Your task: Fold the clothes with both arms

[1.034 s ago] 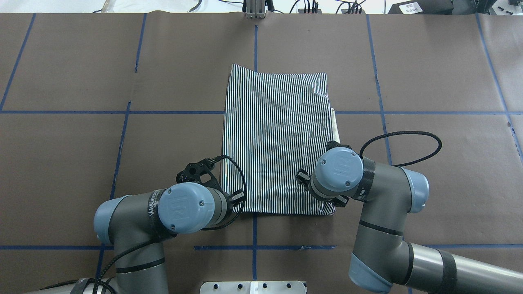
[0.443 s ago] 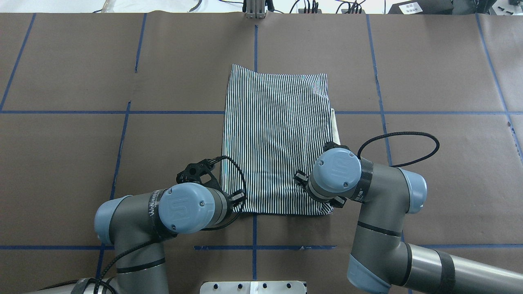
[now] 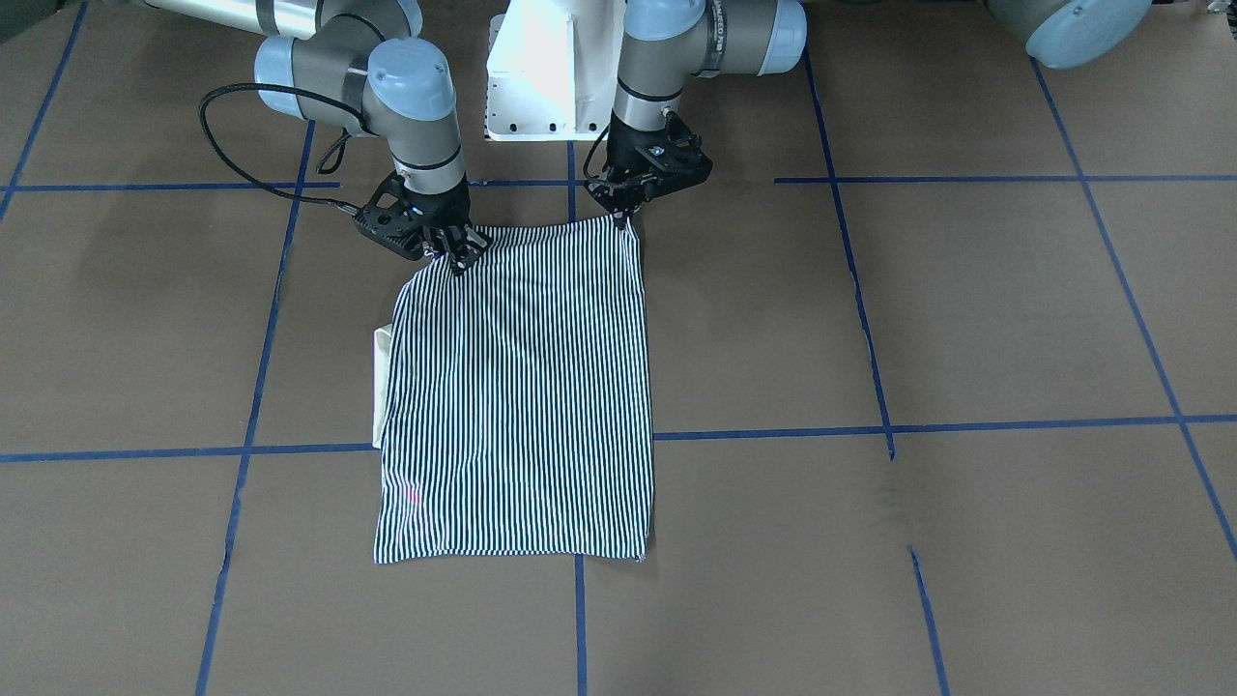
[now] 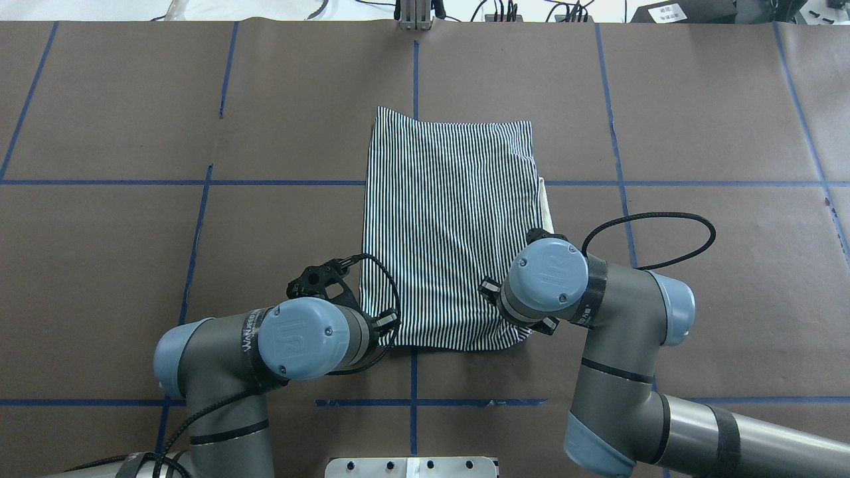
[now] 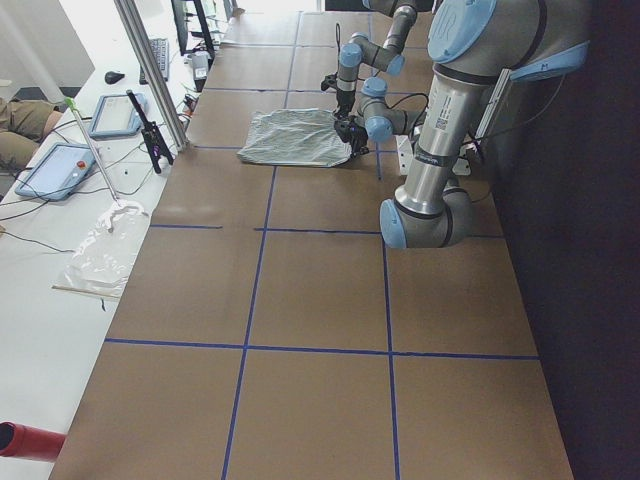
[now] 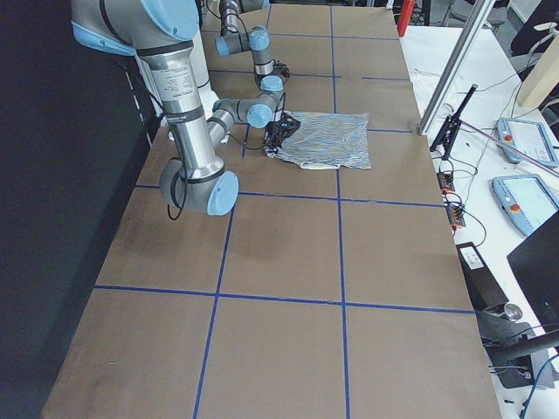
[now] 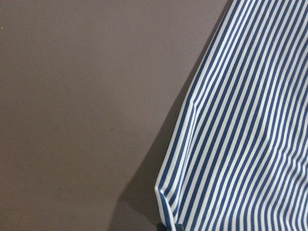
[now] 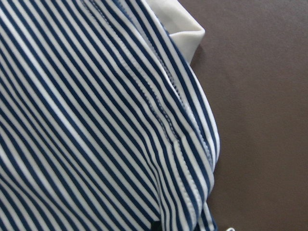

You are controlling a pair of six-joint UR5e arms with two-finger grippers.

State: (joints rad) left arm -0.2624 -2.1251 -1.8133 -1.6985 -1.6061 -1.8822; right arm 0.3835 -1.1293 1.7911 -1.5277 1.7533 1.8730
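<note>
A: Where's the polo shirt [image 4: 451, 226] rn?
B: Lying on the surface [image 4: 697, 119], approx. mid-width, just fwd of the robot; folded into a tall rectangle; stripes run away from the robot; far edge flat.
A: Collar?
B: Cream collar [image 4: 546, 206] pokes out from under the shirt's right edge, abt halfway along; the rest is covered.
A: Left tool [image 3: 630, 211]?
B: Clenched on the shirt's near-left corner; front cam shows that corner drawn up into a small peak btwn the fingers; wrist cam shows striped cloth draping to a point at the frame's bottom, w/ a shadow on the surface beside it.
A: Right tool [image 3: 456, 249]?
B: Still closing on the shirt, at the near-right corner; cloth there is bunched & raised off the surface; hem stitching shows in its wrist cam; in the overhead view the near edge curls up toward that corner.
A: Arms?
B: Left arm [image 4: 219, 352] & right arm [image 4: 624, 312] both have wrists pointing down over the shirt's near edge; a black cable [image 4: 664, 216] loops out from the right wrist.
A: Anything else?
B: Blue tape lines [image 4: 119, 182] grid the brown surface; two of them pass under the shirt; white base [image 3: 541, 68] sits btwn the arms.
</note>
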